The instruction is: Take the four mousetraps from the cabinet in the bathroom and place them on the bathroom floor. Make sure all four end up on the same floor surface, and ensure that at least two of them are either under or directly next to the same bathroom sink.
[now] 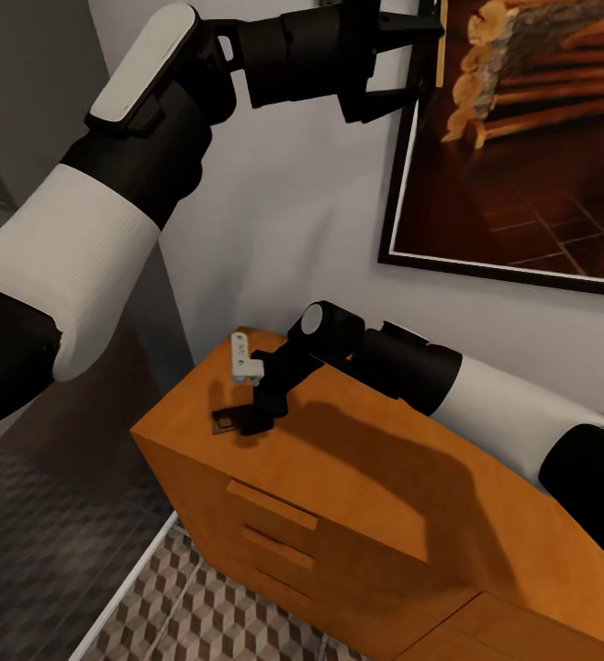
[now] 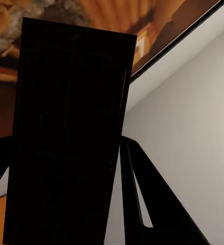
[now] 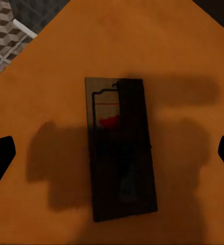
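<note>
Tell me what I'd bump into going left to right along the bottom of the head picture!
Dark grey floor → patterned bathroom floor → cabinet → right arm's black forearm.

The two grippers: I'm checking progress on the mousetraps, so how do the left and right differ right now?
The left gripper is raised up by the framed picture and shut on a mousetrap. The right gripper is low over the cabinet top, open, with another mousetrap lying flat between its fingertips, not yet grasped. Both are black and two-fingered.
</note>
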You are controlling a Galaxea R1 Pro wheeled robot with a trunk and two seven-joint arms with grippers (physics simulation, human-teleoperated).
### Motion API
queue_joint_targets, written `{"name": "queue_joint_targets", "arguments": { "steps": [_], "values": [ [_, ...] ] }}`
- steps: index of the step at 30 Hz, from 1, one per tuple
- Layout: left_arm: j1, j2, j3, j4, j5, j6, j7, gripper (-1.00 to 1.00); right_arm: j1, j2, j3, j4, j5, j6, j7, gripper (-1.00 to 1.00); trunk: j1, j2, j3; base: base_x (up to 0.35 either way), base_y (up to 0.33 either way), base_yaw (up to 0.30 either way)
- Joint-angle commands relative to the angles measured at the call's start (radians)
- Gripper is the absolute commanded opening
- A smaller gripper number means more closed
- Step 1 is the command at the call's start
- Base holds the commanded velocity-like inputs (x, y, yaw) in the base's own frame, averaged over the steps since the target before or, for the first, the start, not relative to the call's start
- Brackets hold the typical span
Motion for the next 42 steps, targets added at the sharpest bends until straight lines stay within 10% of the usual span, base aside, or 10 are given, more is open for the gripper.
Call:
{"name": "queue_joint_targets", "arguments": {
  "steps": [1, 27, 42],
  "values": [
    [0.000, 0.000, 0.000, 0.000, 0.008, 0.001, 0.007, -1.00, -0.002, -0.001, 0.003, 0.001, -0.010, 0.008, -0.003, 1.00, 0.000, -0.001, -0.001, 0.000, 0.000, 0.000],
    [0.005, -0.013, -0.002, -0.043, 0.007, -0.029, 0.006, -1.00, -0.002, 0.010, 0.003, 0.043, 0.010, -0.005, 0.028, 1.00, 0.000, -0.001, -0.001, 0.045, -0.045, 0.000],
    [0.005, -0.015, -0.002, -0.045, 0.007, -0.029, 0.006, -1.00, 0.003, 0.017, 0.004, 0.192, 0.003, -0.180, 0.028, 1.00, 0.000, -0.001, -0.001, 0.000, 0.000, 0.000]
  ]
}}
